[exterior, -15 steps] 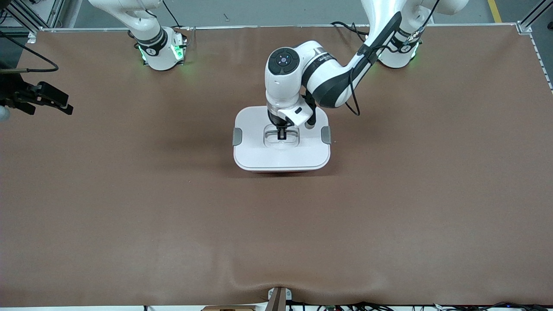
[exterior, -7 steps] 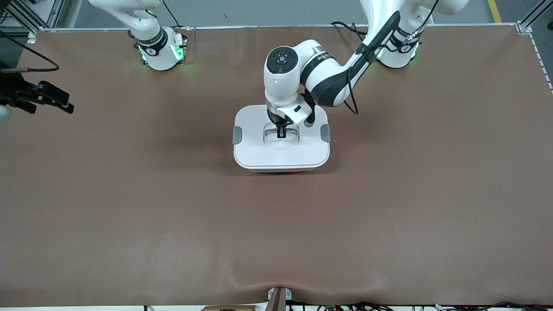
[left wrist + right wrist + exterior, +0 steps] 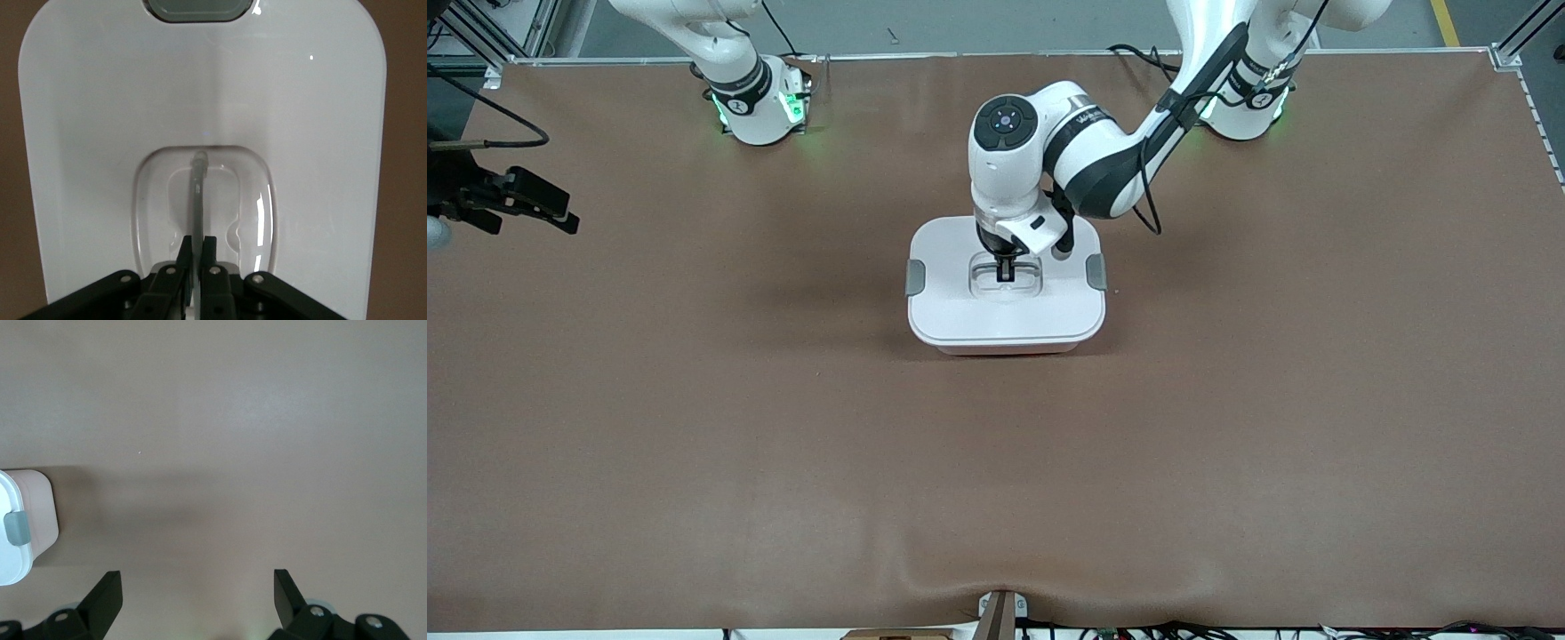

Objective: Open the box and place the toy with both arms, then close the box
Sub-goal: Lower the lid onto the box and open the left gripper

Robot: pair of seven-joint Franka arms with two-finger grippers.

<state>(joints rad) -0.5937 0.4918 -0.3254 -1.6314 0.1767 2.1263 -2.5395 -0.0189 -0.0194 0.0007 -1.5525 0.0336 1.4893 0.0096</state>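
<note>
The box stands mid-table, its white lid (image 3: pixel 1005 311) on the pale pink tub, of which a sliver (image 3: pixel 1005 350) shows at the edge nearest the camera. Grey clips (image 3: pixel 915 278) sit at both ends. My left gripper (image 3: pixel 1006 271) is down in the lid's recessed centre and shut on the thin handle bar (image 3: pixel 198 193); its fingers (image 3: pixel 199 243) pinch it. My right gripper (image 3: pixel 551 212) is open and empty (image 3: pixel 197 587) over the table at the right arm's end; the arm waits. One corner of the box (image 3: pixel 37 513) shows in the right wrist view. The toy is out of view.
The brown table mat (image 3: pixel 996 480) stretches wide round the box. The arms' bases (image 3: pixel 760 107) stand along the edge farthest from the camera. A small bracket (image 3: pixel 1000 613) sits at the table's nearest edge.
The left gripper and the lid it holds have sunk slightly and shifted a little toward the bases. The right gripper has not moved.
</note>
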